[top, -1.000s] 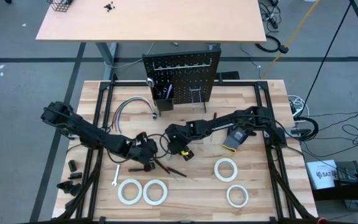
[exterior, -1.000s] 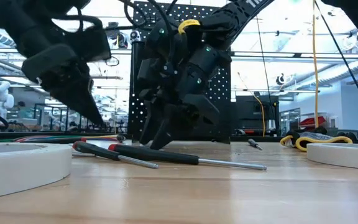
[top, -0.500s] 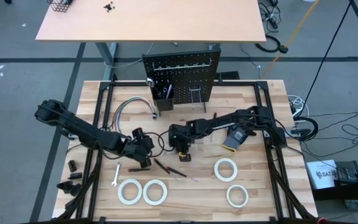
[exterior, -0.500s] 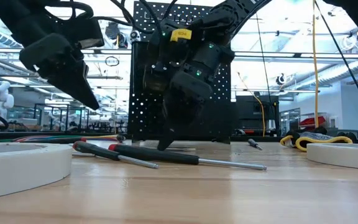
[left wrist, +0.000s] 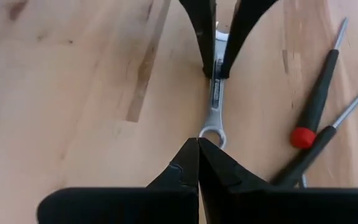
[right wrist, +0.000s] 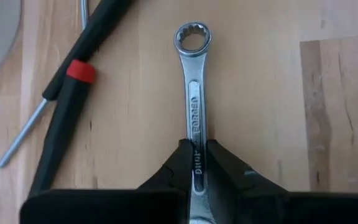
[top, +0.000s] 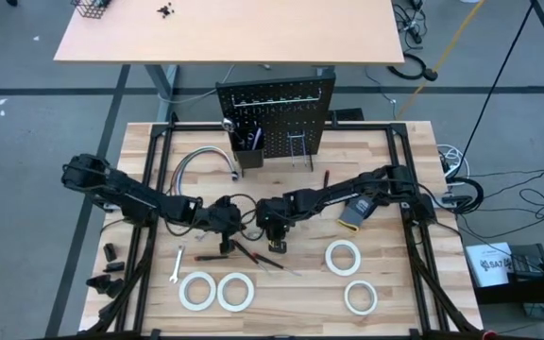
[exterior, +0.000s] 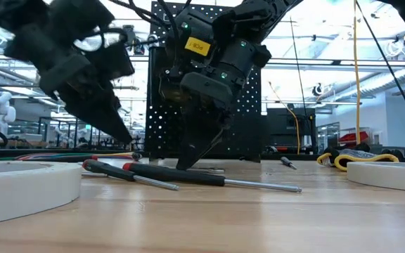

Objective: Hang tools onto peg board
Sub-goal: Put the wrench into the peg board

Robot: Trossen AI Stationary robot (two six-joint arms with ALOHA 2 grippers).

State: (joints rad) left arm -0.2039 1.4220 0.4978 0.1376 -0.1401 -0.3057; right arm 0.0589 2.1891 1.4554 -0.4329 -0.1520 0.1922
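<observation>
Since the earlier frame, the right gripper (top: 274,229) has clamped down, the left gripper (top: 223,219) sliding closer. From its wrist, the right jaws pinch a wrench (right wrist: 193,112) lying flat beside screwdrivers (right wrist: 67,93). Left wrist: jaws pressed together, empty. Lifting toward the pegboard (top: 277,118) looks next.

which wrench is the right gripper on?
The wrench in the table's middle, beside the screwdrivers: the right gripper is shut on its shaft. The other wrench lies untouched near the tape rolls.
</observation>
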